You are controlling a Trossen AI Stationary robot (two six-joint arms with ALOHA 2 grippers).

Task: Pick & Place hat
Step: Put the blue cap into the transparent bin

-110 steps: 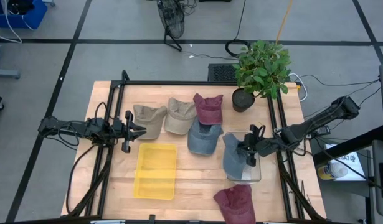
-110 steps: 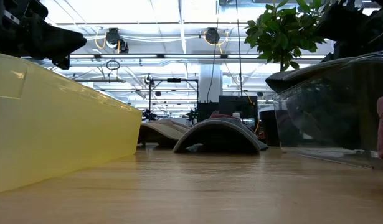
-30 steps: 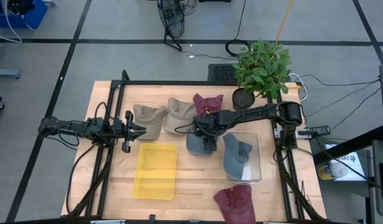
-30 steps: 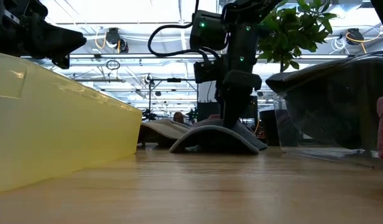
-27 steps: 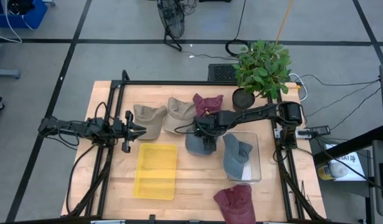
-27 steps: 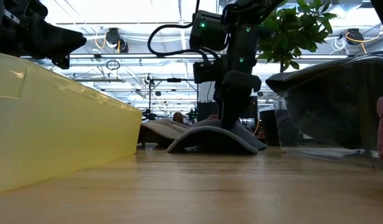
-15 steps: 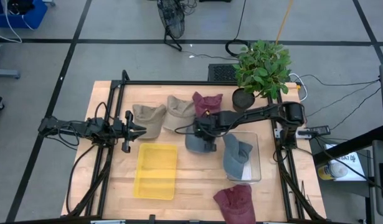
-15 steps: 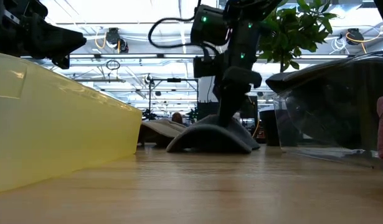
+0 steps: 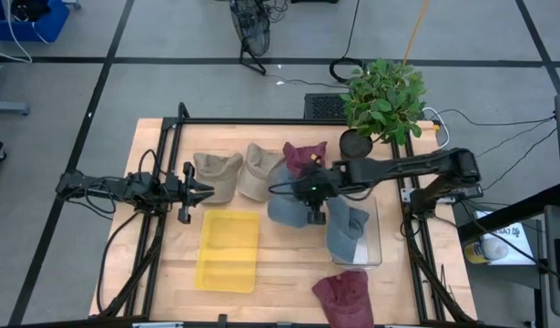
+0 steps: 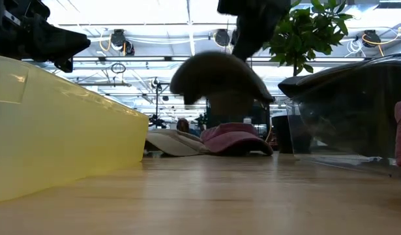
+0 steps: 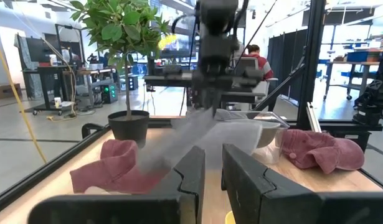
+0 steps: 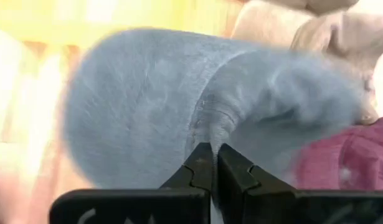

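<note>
My right gripper [image 9: 312, 193] is over the table's middle, shut on a blue-grey cap [image 9: 284, 208]. In the low view that cap [image 10: 216, 73] hangs in the air under the gripper. A second blue-grey cap [image 9: 346, 230] lies in the clear bin [image 9: 375, 260]. Two tan caps [image 9: 216, 173] [image 9: 258, 171] and a maroon cap [image 9: 305, 155] rest on the table at the far side. Another maroon cap [image 9: 345, 297] lies at the near edge. My left gripper [image 9: 205, 191] waits beside the tan cap with its fingers close together. My right gripper pinches a raised fold of the cap's crown [image 12: 208, 127] between its two fingers [image 12: 231, 174]. It comes from above, pointing down. The cap is lifted clear of the table, and its brim [image 10: 184, 81] and crown spread out below the fingers.
A yellow tray [image 9: 229, 251] lies on the near left of the table. A potted plant [image 9: 381, 105] stands at the far right corner. Black rails [image 9: 161, 228] run along both sides of the table. A person [image 11: 253, 59] is in the room beyond.
My right gripper has risen and drifted slightly toward the table's right, staying shut on the blue-grey cap. The cap, which lay on the table a second ago, is now lifted clear. The maroon cap behind it now shows in the low view.
</note>
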